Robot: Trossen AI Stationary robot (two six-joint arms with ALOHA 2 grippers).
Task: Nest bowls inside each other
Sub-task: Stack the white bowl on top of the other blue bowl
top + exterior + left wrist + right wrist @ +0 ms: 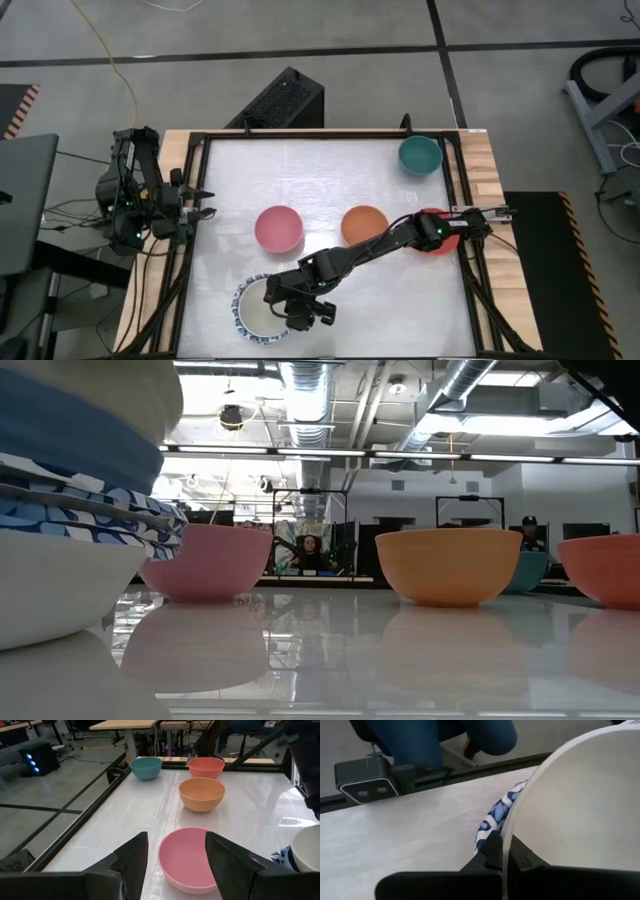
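Note:
At the near edge stands a stack of bowls (262, 310): white ones with blue-patterned rims (90, 510), a blue one (60, 440) and a cream bowl (580, 805) on top. My right gripper (300, 312) reaches over the stack's right side and is shut on the cream bowl. The pink bowl (278, 228), the orange bowl (365, 225) and the teal bowl (420, 155) each stand alone on their bases. The red bowl (445, 240) is partly hidden under my right arm. My left gripper (176, 840) waits open at the table's left edge, facing the pink bowl (187, 860). My right gripper (502, 851) pinches the cream bowl's rim (510, 815) on the side toward the table's right, one finger inside the bowl and one outside. The fingers slant down from the right. The bowl lies on top of the stack; I cannot tell whether it is lifted clear.
A dark frame (455, 190) borders the white tabletop. A small camera (367, 782) sits at the near edge beside the stack. A black box (285, 100) stands beyond the far edge. People show in the room behind (310, 550). Bare tabletop lies between the stack and the single bowls.

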